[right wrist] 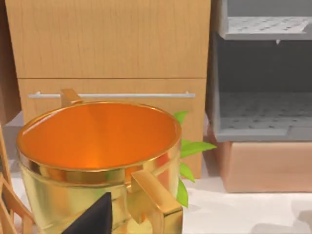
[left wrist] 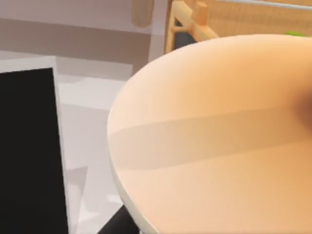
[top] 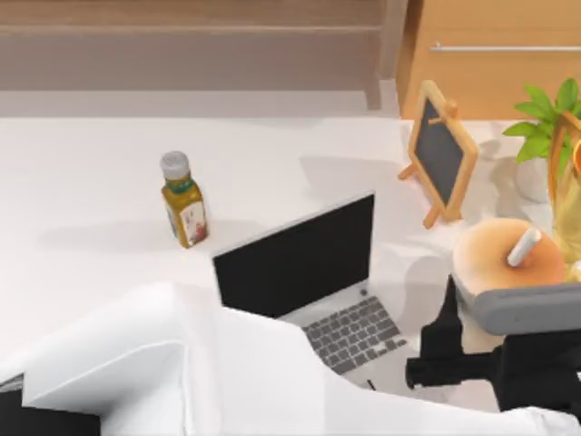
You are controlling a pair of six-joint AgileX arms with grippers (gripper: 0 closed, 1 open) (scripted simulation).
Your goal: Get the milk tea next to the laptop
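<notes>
At the right side of the worktop (top: 91, 200), the milk tea (top: 504, 256) stands upright with its long axis vertical. Its domed orange lid faces the overhead camera and its white straw (top: 525, 246) leans slightly. It sits near of the chalkboard easel (top: 442, 153) and just left of the golden vase (right wrist: 97, 146). The left arm reaches across the near edge from the left, bringing the left end effector (top: 467, 318) against the cup's near-left flank, below the lid. One dark part rises beside the cup; whether the end effector is spread or pinching the cup cannot be told. In the left wrist view the lid (left wrist: 214, 141) lies very close, with the black screen of the laptop (top: 300, 263) off to the cup's left. The governing relation is that the open laptop lies directly left of the cup, its keyboard a short way off. The remaining move is judged a brief leftward shift with the cup kept upright. The right end effector (right wrist: 92, 219) idles beside the vase.
</notes>
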